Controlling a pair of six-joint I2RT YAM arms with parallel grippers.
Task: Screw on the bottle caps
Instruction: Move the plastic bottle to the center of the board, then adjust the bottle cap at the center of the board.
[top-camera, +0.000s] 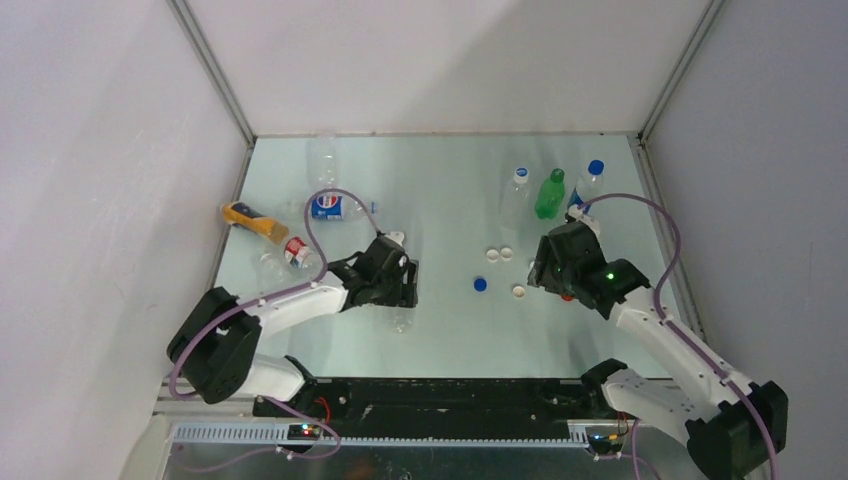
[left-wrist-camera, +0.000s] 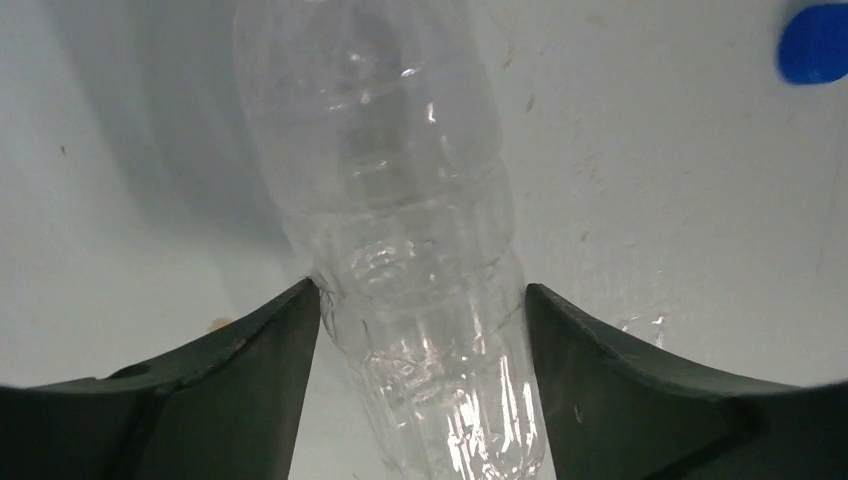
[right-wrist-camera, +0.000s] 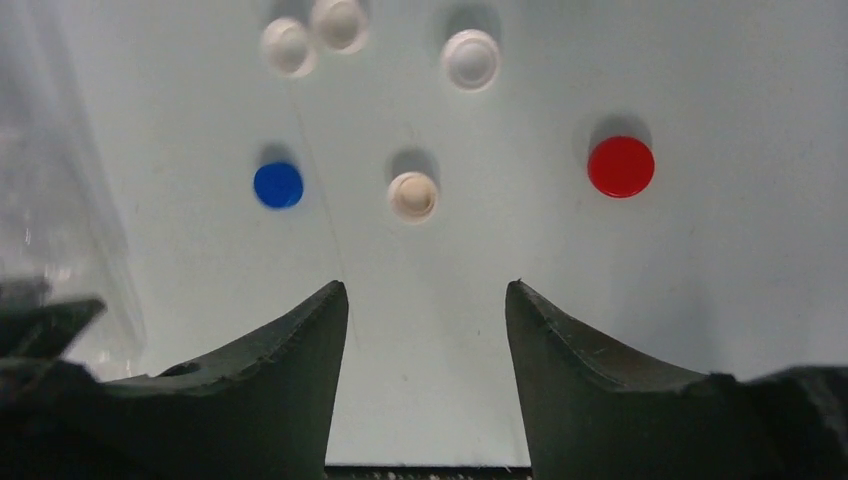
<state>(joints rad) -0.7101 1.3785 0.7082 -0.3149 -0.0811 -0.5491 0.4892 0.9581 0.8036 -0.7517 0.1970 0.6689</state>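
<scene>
Left gripper (left-wrist-camera: 420, 290): its fingers flank a clear bottle (left-wrist-camera: 385, 180) at the ribbed waist, pads at or just off the wall. Can't tell if it's actually clamped.

The bottle is thin see-through plastic and looks empty, so I'd expect it to be light and squashy and to dent or roll easily. The ribs should stiffen the waist, so hold it there or at the rigid neck. The mouth isn't visible.

Right gripper (right-wrist-camera: 425, 290): jaws apart with nothing between them, hovering over loose caps on the table (right-wrist-camera: 740, 300).
- cream cap (right-wrist-camera: 413, 195) at 12 o'clock from the fingertips
- blue cap (right-wrist-camera: 278, 185) at 10
- red cap (right-wrist-camera: 621, 166) at 2
- white caps (right-wrist-camera: 470, 58) further out, 11 to 12

The caps are small hard discs, smooth and low. Cream and white look open side up, blue and red top up. They'll probably skate on the glossy table, so pinch squarely across the rim.

Overhead, a green bottle (top-camera: 550, 193) stands at 12 o'clock of the right arm, and an orange bottle (top-camera: 255, 222) lies at 10 of the left.
</scene>
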